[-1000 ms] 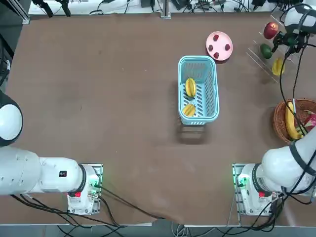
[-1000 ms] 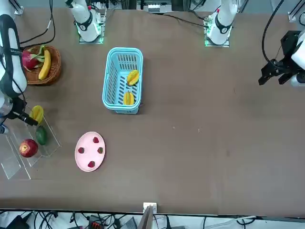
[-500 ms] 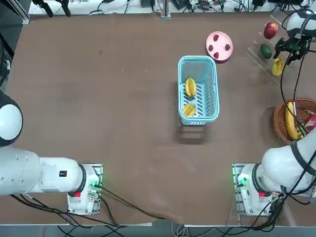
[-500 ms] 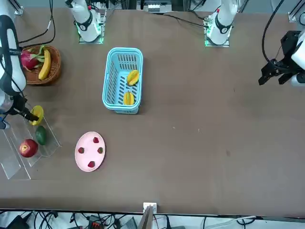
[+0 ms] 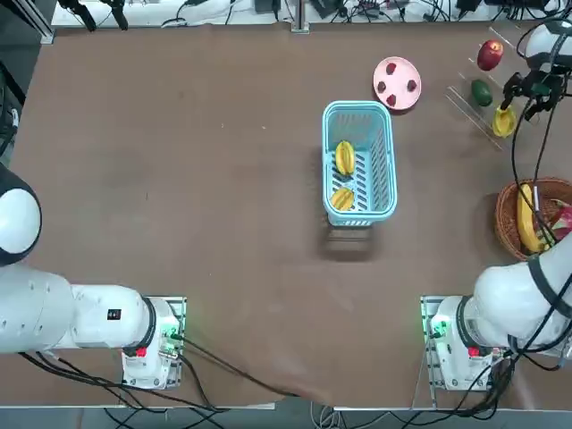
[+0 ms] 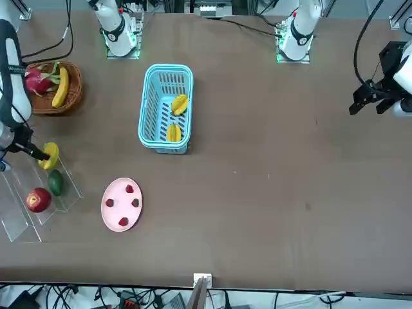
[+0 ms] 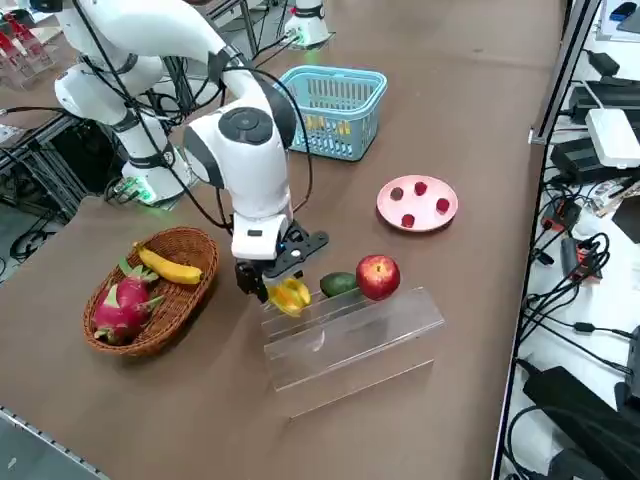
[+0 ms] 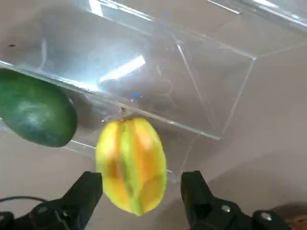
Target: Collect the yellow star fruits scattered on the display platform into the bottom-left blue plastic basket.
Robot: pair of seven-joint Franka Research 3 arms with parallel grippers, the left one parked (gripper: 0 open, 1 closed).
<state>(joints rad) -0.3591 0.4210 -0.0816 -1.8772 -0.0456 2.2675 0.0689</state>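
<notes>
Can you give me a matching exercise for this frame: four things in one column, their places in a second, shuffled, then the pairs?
Things:
1. right gripper
2. red apple
3. banana
4. blue plastic basket

Places:
A. in the round wicker basket
B. mid-table, holding two yellow star fruits
C. jaws open on either side of the last star fruit at the display platform
D. on the display platform beside a green fruit

Pairs: 1-C, 2-D, 3-A, 4-B
</notes>
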